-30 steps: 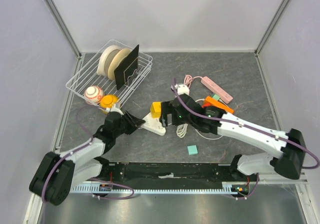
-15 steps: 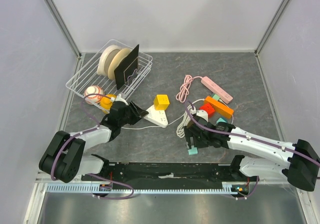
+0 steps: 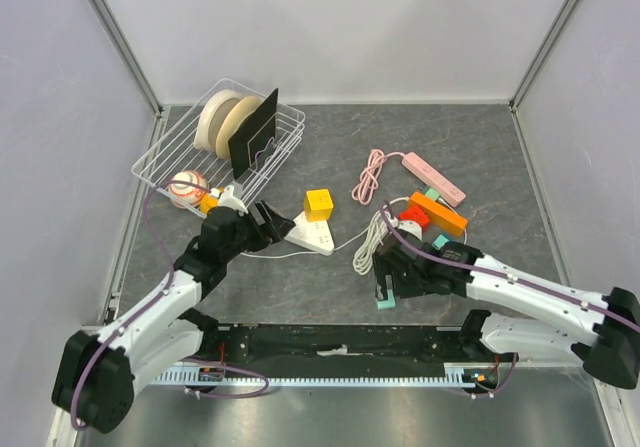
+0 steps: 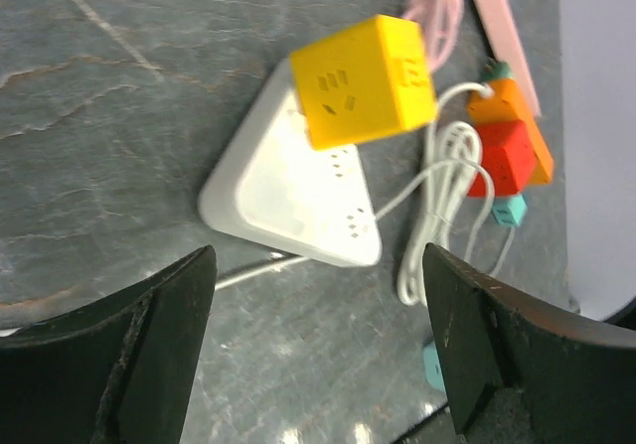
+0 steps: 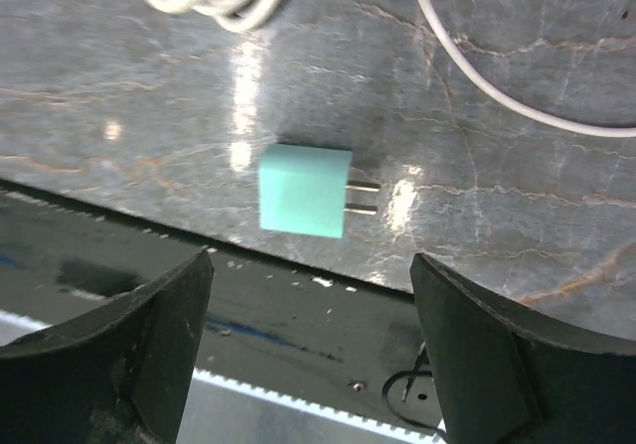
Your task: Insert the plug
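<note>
Two grippers, both mine, both spread. My left gripper [image 3: 268, 225] stands with its jaws wide apart and nothing between them. Its fingers [image 4: 149, 355] frame the white triangular power strip [image 4: 298, 191], which lies flat on the grey table [image 3: 480, 137] just ahead of the tips, untouched. A yellow socket cube [image 4: 363, 81] sits at the strip's far corner, touching it; I cannot tell whether it is plugged in or merely resting there.

My right gripper [image 3: 386, 287] also grips nothing. It hangs directly over the teal plug [image 5: 303, 191] — the task's piece — which lies flat on the table near its front edge. In the wrist view the plug appears between my two fingers [image 5: 119, 355], touched by neither. Its two metal prongs [image 5: 364, 197] are bare and point to the right of that view.

The plug and the power strip are well apart, with a coiled white cable [image 3: 368, 249] between them. Beyond the right gripper lie a red cube [image 3: 414, 218], an orange block [image 3: 438, 213] and a pink power strip [image 3: 432, 177], its pink cord [image 3: 371, 175] bundled beside it.

At far left a wire basket [image 3: 160, 157] holds two pale discs [image 3: 225, 117] on edge and a dark panel [image 3: 252, 132], with a striped ball [image 3: 186, 188] at its near edge.
</note>
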`<state>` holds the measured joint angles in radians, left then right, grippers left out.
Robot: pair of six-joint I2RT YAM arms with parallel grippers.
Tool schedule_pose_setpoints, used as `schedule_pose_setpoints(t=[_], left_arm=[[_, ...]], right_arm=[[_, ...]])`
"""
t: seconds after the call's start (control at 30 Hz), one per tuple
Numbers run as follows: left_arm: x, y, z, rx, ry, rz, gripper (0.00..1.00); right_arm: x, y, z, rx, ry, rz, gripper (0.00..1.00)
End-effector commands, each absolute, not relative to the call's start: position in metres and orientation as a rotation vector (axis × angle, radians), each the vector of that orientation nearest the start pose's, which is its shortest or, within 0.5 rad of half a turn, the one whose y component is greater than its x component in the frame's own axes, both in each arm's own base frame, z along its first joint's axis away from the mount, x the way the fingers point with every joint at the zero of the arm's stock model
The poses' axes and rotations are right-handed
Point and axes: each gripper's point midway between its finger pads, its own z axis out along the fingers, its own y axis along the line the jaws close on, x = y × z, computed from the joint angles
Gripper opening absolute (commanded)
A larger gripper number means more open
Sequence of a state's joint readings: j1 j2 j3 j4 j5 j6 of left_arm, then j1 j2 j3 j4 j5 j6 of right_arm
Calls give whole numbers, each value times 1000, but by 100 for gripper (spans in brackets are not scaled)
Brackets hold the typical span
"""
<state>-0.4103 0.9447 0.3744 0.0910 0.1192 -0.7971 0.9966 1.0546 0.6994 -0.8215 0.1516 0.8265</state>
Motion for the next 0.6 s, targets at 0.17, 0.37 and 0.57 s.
schedule_pose_setpoints(t=[0.17, 0.37, 0.57], left_arm=[[227, -183, 170, -98, 2053, -913, 91], [221, -201, 178, -19, 2075, -949, 91], [219, -224, 163, 30, 2121, -938, 91]], right_arm=[[121, 189, 102, -87, 2663, 434, 89], [120, 205, 83, -102, 2681, 502, 84], [121, 209, 58, -182, 2738, 421, 81]])
